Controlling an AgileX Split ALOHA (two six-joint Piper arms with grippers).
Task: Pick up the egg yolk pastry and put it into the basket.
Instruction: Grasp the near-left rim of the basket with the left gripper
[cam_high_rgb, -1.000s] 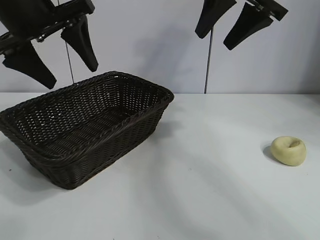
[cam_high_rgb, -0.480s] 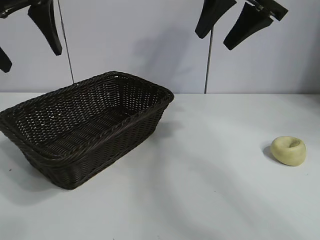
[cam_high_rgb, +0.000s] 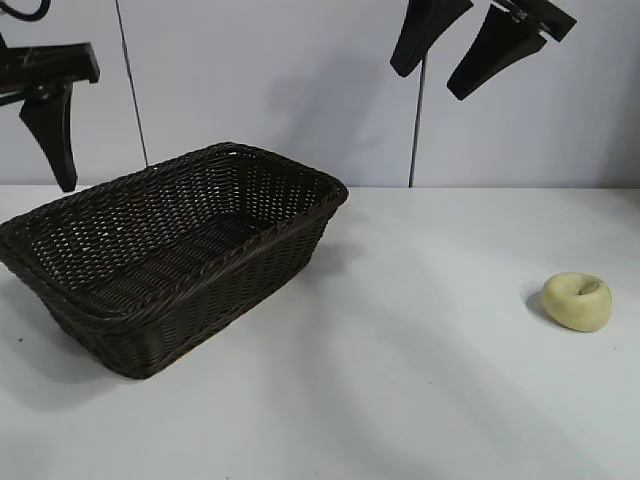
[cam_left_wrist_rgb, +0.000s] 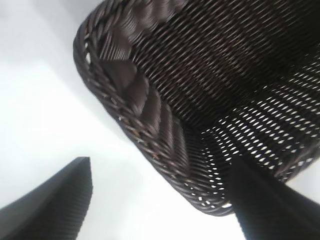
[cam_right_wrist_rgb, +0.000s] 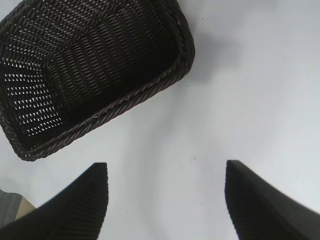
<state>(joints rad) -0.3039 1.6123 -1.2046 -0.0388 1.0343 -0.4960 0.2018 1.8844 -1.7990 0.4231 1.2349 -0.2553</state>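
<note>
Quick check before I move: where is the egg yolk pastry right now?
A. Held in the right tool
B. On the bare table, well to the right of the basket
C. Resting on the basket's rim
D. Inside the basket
B. The egg yolk pastry lies alone on the white table, far right of the basket, whose inside shows nothing in it.
</note>
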